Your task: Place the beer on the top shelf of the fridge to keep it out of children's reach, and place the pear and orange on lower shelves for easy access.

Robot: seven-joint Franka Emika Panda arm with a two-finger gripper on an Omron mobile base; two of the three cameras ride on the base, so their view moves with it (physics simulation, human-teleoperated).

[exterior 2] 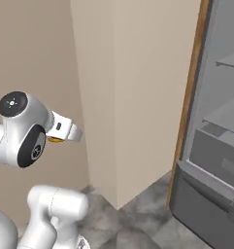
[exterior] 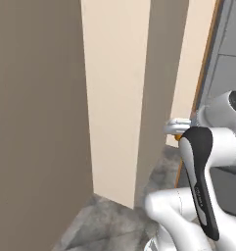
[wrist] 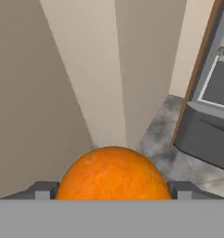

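Carrying the small round bright orange fruit [wrist: 113, 173] between the jaws of the two-finger gripper [wrist: 113, 188], you had it held wide and snug, one dark finger tip [wrist: 43, 190] at each flank and the fruit bulging up between them in the hand view. From the right base view only a sliver of orange showed beneath the white hand [exterior 2: 60, 129], raised well off the mottled grey floor [exterior 2: 138, 214]. You faced a tall cream wall panel [exterior 2: 138, 97], while the tall grey fridge [exterior 2: 210, 146] stood open off to the right, its wood-brown edge [exterior 2: 189, 97] framing the flat grey shelf boards [exterior 2: 225, 114] and the boxy grey bottom drawer [exterior 2: 206, 204].

By my reading, you were mid-transfer and the orange wanted a lower shelf, not the drawer. To do it well you needed to swing right and clear the brown edge before reaching in. You did best to keep the hand level, since a round fruit rolls once freed. You should have brought it low over the shelf board, well back from the front lip, and only then let go. Releasing it from height risked it running off the board.
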